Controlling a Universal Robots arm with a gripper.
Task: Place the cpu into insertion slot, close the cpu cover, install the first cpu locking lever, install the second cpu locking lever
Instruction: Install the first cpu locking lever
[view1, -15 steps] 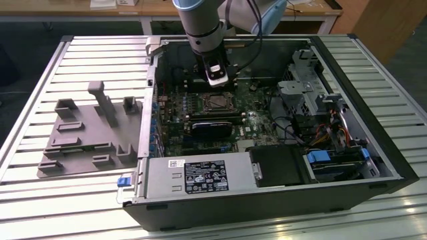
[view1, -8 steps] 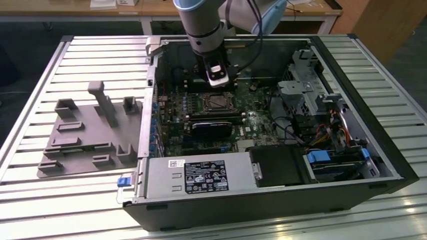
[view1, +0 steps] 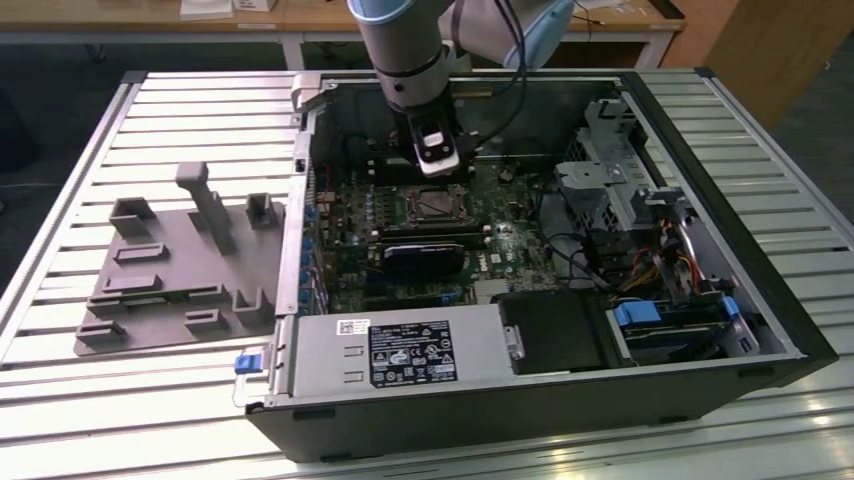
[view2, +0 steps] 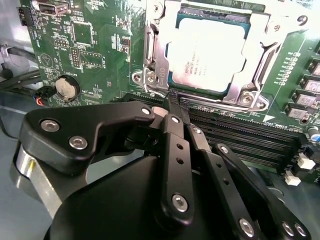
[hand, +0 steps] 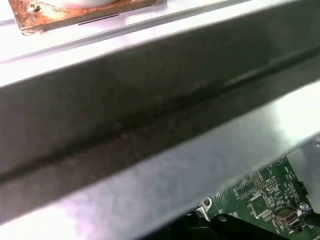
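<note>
In the second wrist view the cpu (view2: 207, 50), a pale silvery square, lies in the insertion slot (view1: 434, 205) on the green board. The cpu cover (view2: 156, 67), a silvery frame, lies flat over the chip's edges. A thin metal lever (view2: 148, 47) runs along one side of the cover. My gripper (view2: 170, 100) is shut, its black fingertips (view2: 174, 120) close to the cover's near corner; whether they touch it is hidden. In the exterior view the gripper (view1: 438, 165) hangs just behind the slot, inside the open computer case.
A black card (view1: 427, 255) lies in front of the slot. A grey power supply (view1: 400, 350) and a drive cage (view1: 627, 180) fill the case's front and the exterior view's right. Memory slots (view2: 240, 135) lie beside the fingers. A grey fixture plate (view1: 174, 270) lies outside the case. The case wall (hand: 150, 125) is close.
</note>
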